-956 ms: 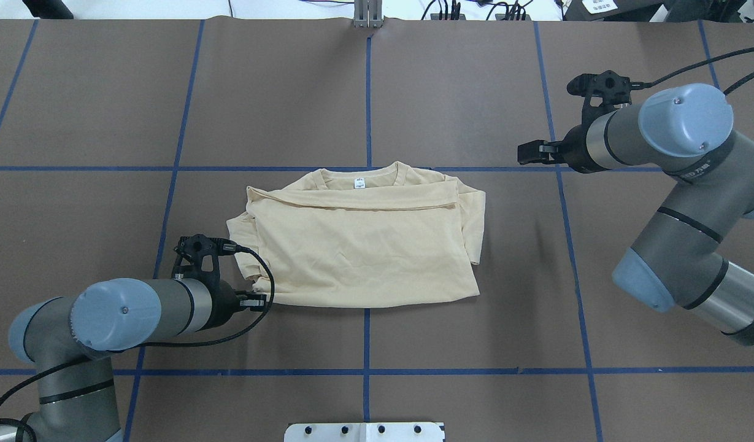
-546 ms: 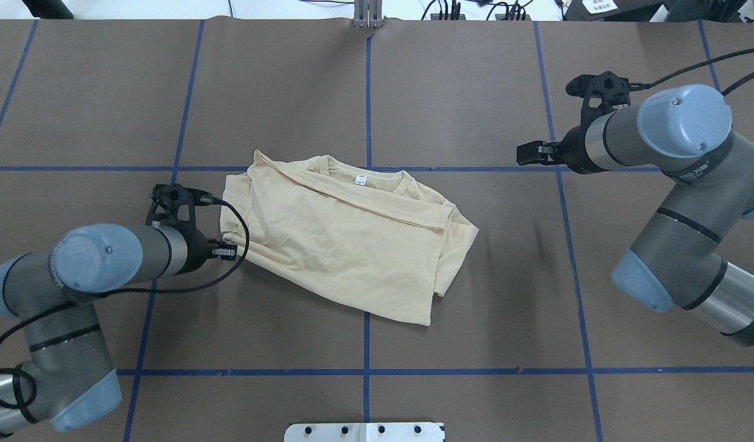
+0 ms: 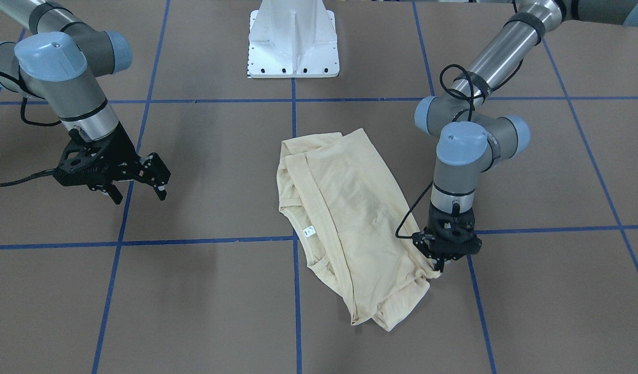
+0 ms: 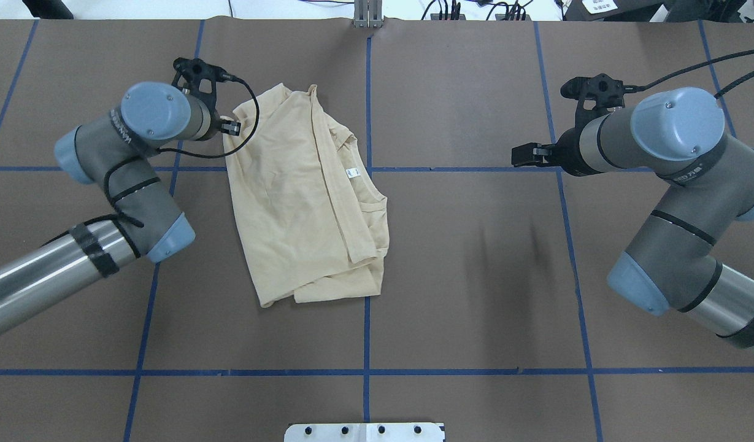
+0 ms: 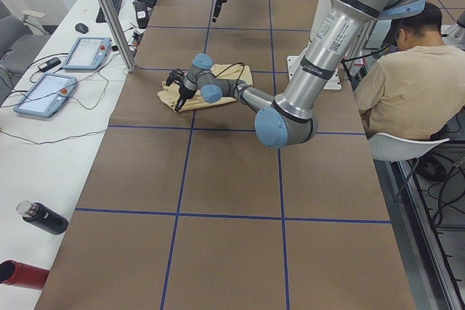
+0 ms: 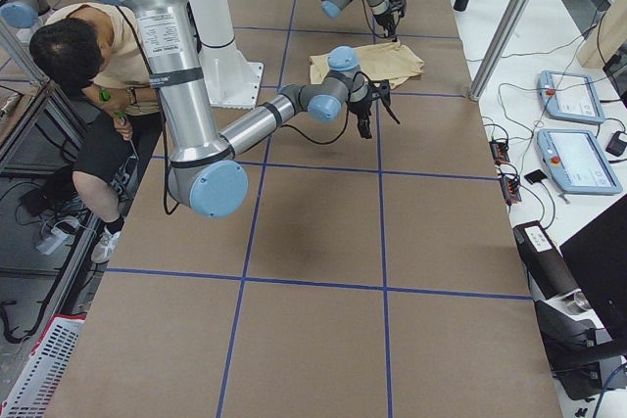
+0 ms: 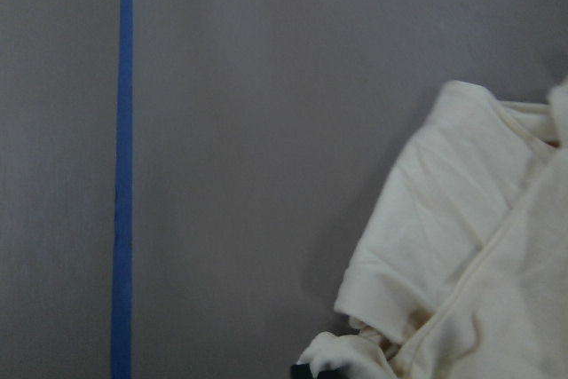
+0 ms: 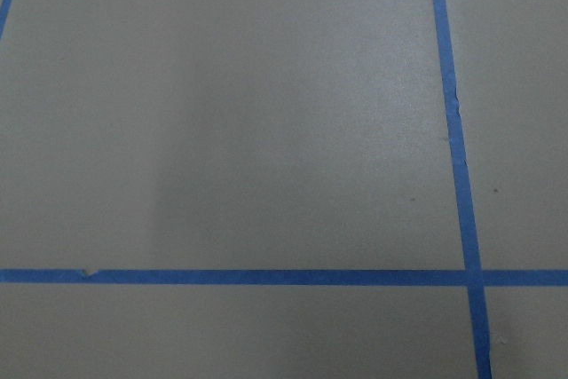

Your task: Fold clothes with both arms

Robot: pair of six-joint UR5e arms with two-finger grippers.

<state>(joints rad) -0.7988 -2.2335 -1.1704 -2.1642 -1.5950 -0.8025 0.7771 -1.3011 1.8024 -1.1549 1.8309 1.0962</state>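
One pale cream-yellow, thin-knit short-sleeved T-shirt (image 4: 291, 202), folded to a soft rectangle, has swung roughly a quarter turn since a second ago. We now find it lying lengthwise on the matte brown table covering (image 4: 475, 276), left of centre. The black left gripper (image 4: 231, 127) is pinched on its far corner, bunching the cloth. The black right gripper (image 3: 139, 195) hangs spread and empty, well apart.

Overhead + front cams face each other, both on T-shirt (image 4: 291, 202) mid table (image 4: 475, 276); side cams at ends; wrist cams close-up.
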